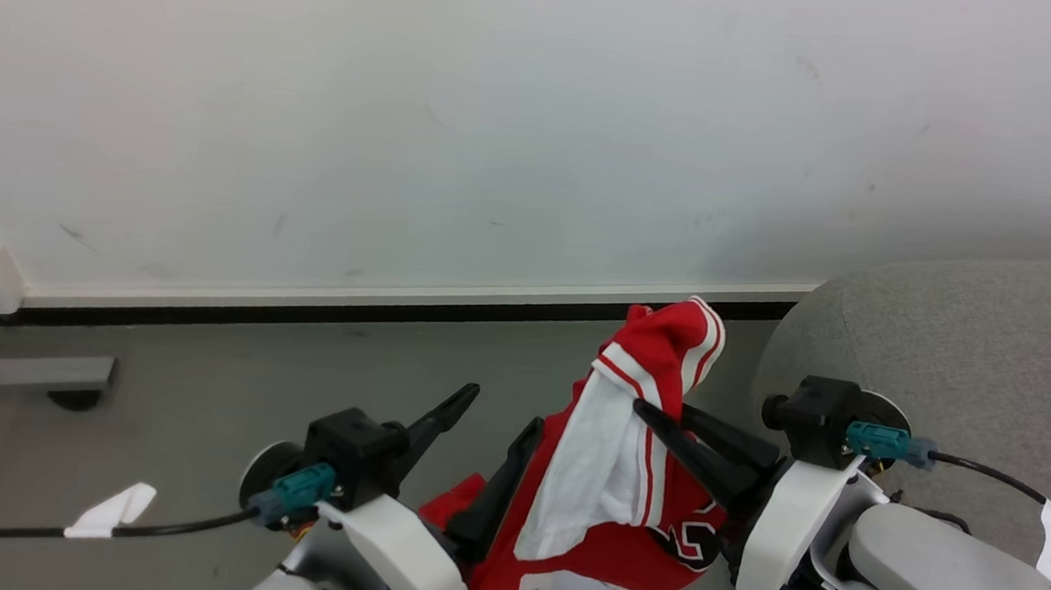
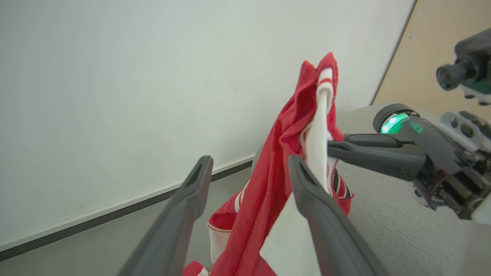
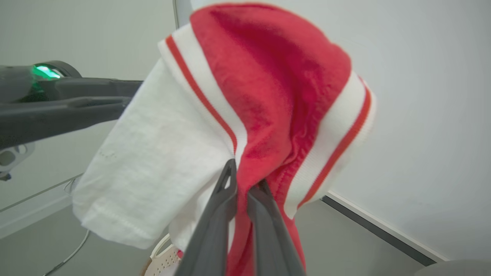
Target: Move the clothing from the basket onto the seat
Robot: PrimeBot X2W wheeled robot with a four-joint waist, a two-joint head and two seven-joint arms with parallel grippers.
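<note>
Right gripper (image 1: 660, 407) is pinched tight on a fold of the red sports jersey (image 1: 605, 475), its two dark fingers nearly together with cloth between them. In the right wrist view the fingers (image 3: 224, 199) meet on red fabric just under a white band with a red stripe. The jersey is held up in the air over the grey floor (image 1: 200, 382), bunched, with its top end flopped over above the fingertips. A white panel faces the head camera and a black-and-white emblem (image 1: 694, 538) sits low on the right side. The lower part hangs down toward the bottom edge of the head view.

The jersey is just beside the rounded left end of the light grey sofa (image 1: 972, 340), not on its cushion. A bit of the perforated white laundry basket (image 3: 163, 256) with its brown rim shows below the hanging cloth in the right wrist view.

Left gripper (image 1: 498, 410) has its fingers spread wide and is clamped on nothing. Its inner finger overlaps the jersey's left edge in the head view, contact cannot be told. In the left wrist view the red cloth hangs past the gap between the fingers, and the right gripper comes in from the right, closed on the white band.

White wall (image 1: 504, 96) and dark skirting strip (image 1: 393, 311) behind
</note>
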